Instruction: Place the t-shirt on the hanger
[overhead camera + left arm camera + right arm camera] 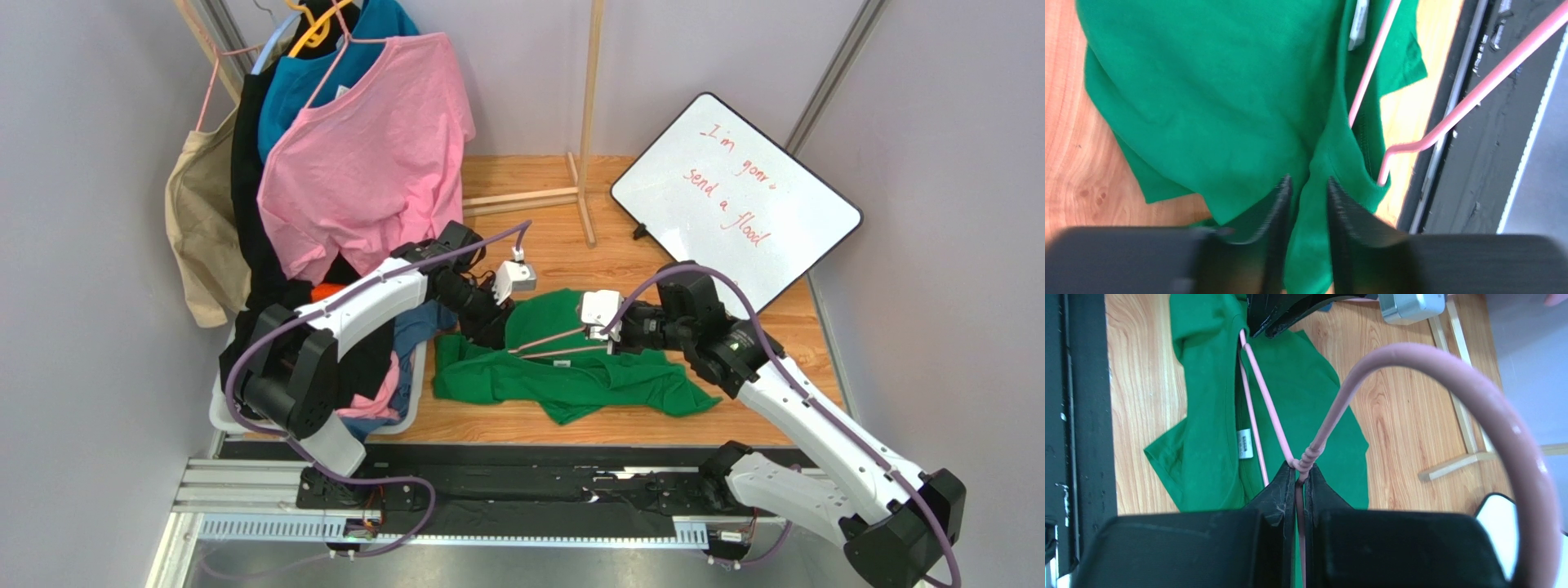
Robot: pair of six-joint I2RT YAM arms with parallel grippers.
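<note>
Your right gripper (1300,471) clamps the hanger (1333,413) neck; left gripper (1306,190) narrow around a shirt (1217,92) fold, grip unclear. Hanger only partly in.

Plain bright green t-shirt (577,380), small white label (1244,444) at the neck, on a honey-brown wood-grain tabletop (552,251). Pale pink hanger (1335,413) across the t-shirt. Beyond the t-shirt: plain pink shirt (356,159), teal-blue shirt (288,98), white board (687,196) with black rim and red handwriting.

Pink t-shirt (362,159), teal shirt (288,92), whiteboard (736,202), white basket (415,390).
</note>
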